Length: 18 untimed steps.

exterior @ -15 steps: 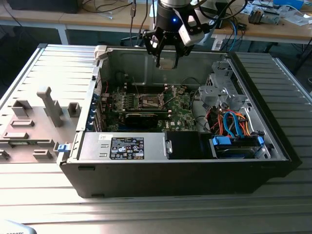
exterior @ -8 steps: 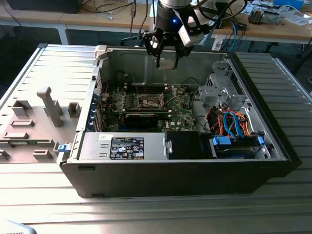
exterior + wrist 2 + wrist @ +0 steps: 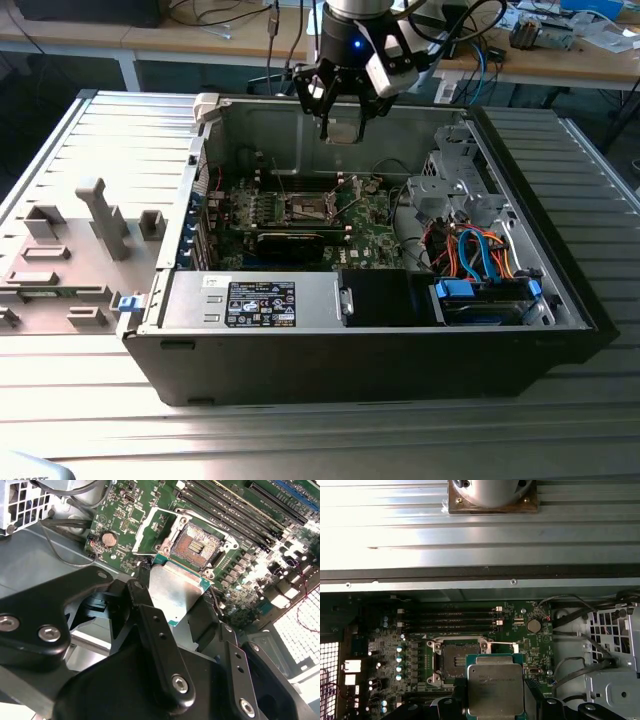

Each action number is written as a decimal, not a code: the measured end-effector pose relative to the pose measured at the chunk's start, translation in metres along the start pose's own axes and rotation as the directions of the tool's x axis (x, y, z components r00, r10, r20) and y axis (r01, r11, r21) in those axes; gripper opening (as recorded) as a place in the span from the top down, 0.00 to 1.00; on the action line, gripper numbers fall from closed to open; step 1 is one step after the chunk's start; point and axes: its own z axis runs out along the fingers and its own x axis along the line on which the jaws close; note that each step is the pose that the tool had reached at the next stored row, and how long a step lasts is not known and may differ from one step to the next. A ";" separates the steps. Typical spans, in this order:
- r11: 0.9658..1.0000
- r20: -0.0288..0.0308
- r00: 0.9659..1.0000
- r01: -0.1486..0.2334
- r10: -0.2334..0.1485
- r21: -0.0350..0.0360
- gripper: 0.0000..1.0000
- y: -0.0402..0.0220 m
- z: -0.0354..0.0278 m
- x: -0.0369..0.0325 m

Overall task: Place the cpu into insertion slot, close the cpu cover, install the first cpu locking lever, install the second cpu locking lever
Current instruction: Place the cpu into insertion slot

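Observation:
My gripper hangs above the open computer case, shut on the cpu, a flat silvery square held by its edges between the two black fingers. In both wrist views the cpu hovers apart from the board, just to one side of the insertion slot. The slot is bare, with a dark centre and a silver rim. The cpu cover, a thin silver frame, is swung open beside the slot.
A silver box with a black-and-white label fills the left part of the case's front. A long black card lies just before the slot. A drive cage with orange and blue cables stands at the exterior view's right. Grey fixtures sit on the table outside the case.

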 end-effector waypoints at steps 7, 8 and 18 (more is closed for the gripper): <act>1.000 0.000 1.000 0.000 0.000 0.000 0.46 -0.0001 0.0015 0.0000; 1.000 0.000 1.000 0.000 0.000 0.000 0.46 -0.0002 0.0017 0.0000; 1.000 0.000 1.000 0.000 0.000 0.000 0.46 -0.0003 0.0035 0.0000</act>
